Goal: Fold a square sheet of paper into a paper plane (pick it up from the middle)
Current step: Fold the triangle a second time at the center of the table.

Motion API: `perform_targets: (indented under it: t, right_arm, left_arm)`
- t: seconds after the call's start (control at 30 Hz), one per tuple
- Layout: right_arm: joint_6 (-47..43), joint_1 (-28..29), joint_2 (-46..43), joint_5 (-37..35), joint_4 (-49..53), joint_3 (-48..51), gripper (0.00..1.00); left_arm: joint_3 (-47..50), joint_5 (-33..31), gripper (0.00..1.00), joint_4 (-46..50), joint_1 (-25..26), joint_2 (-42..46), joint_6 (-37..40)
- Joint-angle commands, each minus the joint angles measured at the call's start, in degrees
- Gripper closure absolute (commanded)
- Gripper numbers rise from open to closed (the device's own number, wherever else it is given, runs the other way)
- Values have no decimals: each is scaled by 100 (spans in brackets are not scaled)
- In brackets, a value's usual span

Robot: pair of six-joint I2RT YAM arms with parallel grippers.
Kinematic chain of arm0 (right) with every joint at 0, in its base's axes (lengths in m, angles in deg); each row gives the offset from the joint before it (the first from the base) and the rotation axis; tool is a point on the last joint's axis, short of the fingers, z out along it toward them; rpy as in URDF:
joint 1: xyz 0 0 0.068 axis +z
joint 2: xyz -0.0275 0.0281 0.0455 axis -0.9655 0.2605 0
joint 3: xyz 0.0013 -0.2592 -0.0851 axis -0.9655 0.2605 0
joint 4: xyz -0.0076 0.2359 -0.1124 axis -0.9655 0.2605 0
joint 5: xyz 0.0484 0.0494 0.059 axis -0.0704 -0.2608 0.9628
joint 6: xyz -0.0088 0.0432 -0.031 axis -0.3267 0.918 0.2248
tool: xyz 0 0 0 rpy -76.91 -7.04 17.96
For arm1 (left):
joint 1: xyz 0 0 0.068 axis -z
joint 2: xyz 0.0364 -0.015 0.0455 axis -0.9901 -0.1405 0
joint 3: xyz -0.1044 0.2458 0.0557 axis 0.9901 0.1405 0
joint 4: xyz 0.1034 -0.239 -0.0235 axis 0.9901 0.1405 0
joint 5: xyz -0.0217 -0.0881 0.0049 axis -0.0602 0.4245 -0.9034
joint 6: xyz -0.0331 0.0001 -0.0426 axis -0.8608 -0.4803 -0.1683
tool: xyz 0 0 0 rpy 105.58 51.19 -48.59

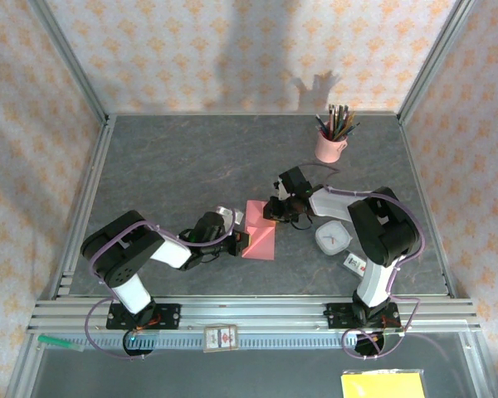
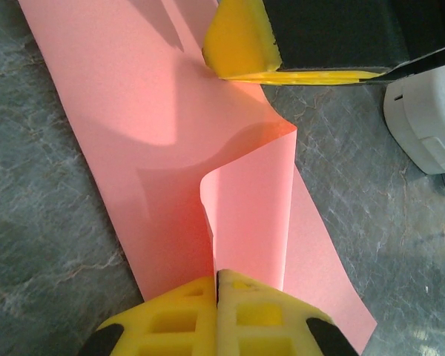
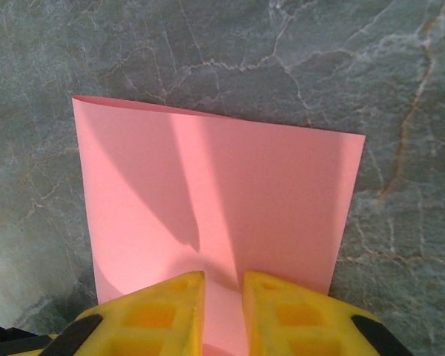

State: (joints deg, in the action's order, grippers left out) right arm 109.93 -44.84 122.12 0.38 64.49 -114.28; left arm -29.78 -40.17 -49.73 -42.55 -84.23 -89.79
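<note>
**A:** Where's the sheet?

**B:** About mid-counter, a little toward the near edge, between the two claws. Most of it lies flat, and one flap curls up off the rest.

**A:** Who has that flap?

**B:** The left claw. Its yellow fingers are pressed tight together with the raised pink edge pinched between them.

**A:** And the right claw?

**B:** It's at the sheet's far-right edge, opposite the left one. Its jaws stand a narrow slit apart and pink shows in the gap. I can't tell whether the tips press on the paper.

**A:** Is it a plane?

**B:** No. There's no dart shape, only a creased sheet with a folded-over part.

**A:** Any containers?

**B:** A pink cup stands upright near the far-right corner, well apart from the sheet. A bunch of pencils stands in it, fanning out above the rim.

**A:** Anything else?

**B:** A white rounded-square thing lies just beside the right arm, toward the near-right corner. It has a small mark on top that I can't make out. A small card lies nearer the near edge.
</note>
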Motion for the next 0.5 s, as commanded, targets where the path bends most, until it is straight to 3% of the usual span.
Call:
perform_targets:
  t: [0.0,0.3,0.47]
  right_arm:
    - [-137,17,-5,-125,220,-163,78]
    - [-142,15,-471,54,385,-427,75]
    - [246,68,-950,340,51,71,78]
  left_arm:
    - [-62,-204,100,741,88,-202,37]
    - [-60,-341,100,942,88,-257,-12]
    - [-88,-356,100,1011,88,-293,-11]
